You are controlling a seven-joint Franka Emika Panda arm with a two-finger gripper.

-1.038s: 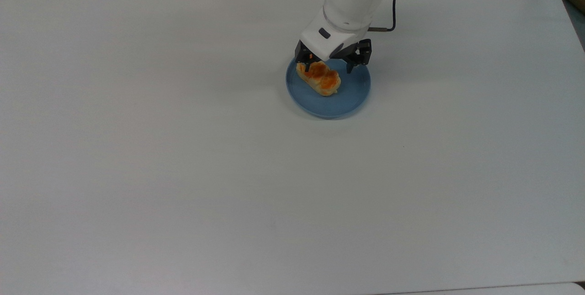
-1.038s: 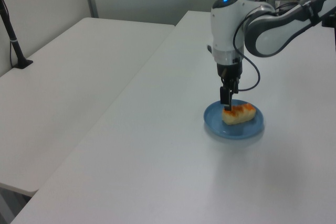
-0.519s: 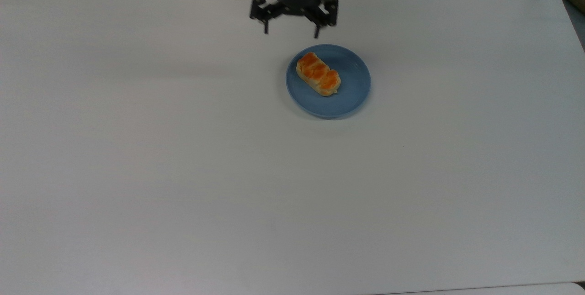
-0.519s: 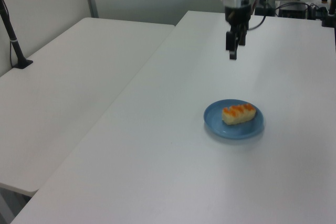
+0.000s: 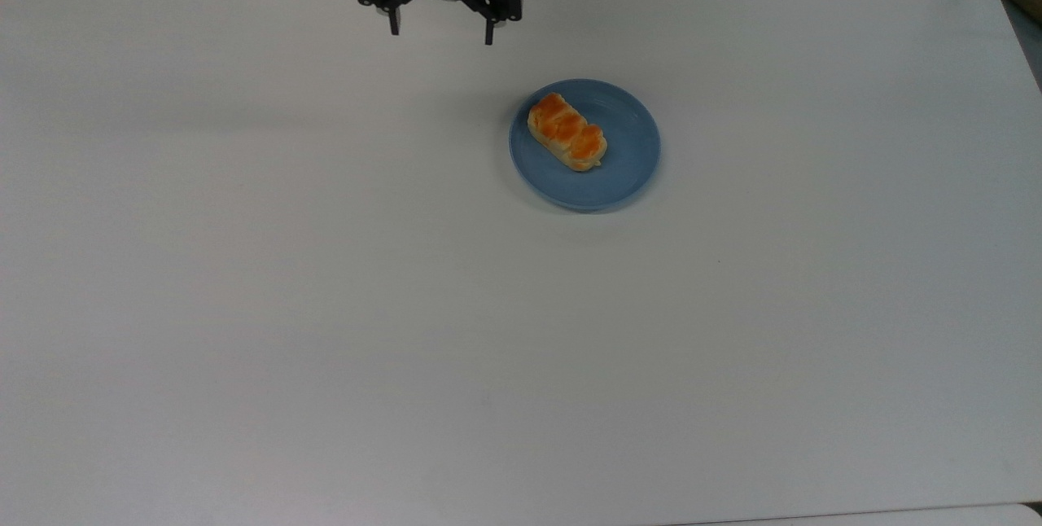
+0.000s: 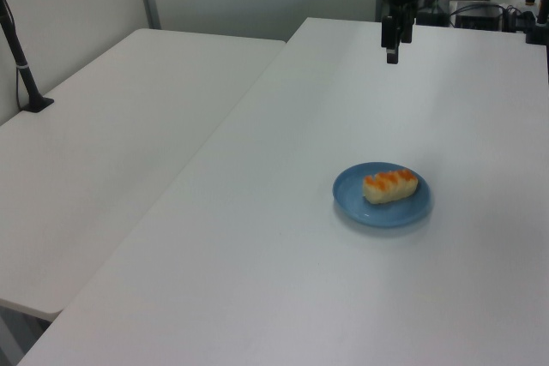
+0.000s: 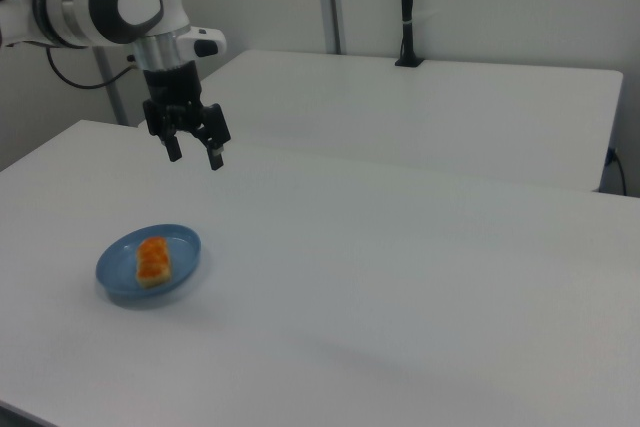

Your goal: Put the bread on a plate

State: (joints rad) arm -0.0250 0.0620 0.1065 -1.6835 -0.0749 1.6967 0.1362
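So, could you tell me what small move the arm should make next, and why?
Probably none toward the bread: it already lies flat inside the plate, free of any grip. The gripper hangs open and empty above the table, off the plate toward the top view's upper left. I would just hold it clear there.

The top view looks steeply down on the white surface [image 5: 326, 306] from high above its near edge, facing the far edge, where the tool [image 5: 440, 28] hangs at about 12 o'clock. The left view stands lower and off one end, looking along the surface [image 6: 283, 255] with the plate [image 6: 382, 210] at about 4 o'clock of its frame; the right view looks back from the opposite side, slightly farther off, with the plate [image 7: 120, 269] at 8 o'clock. All three share the plate, the bread [image 5: 566, 132] and the tool — both side views also take in a neighbouring white table [image 6: 111, 126].
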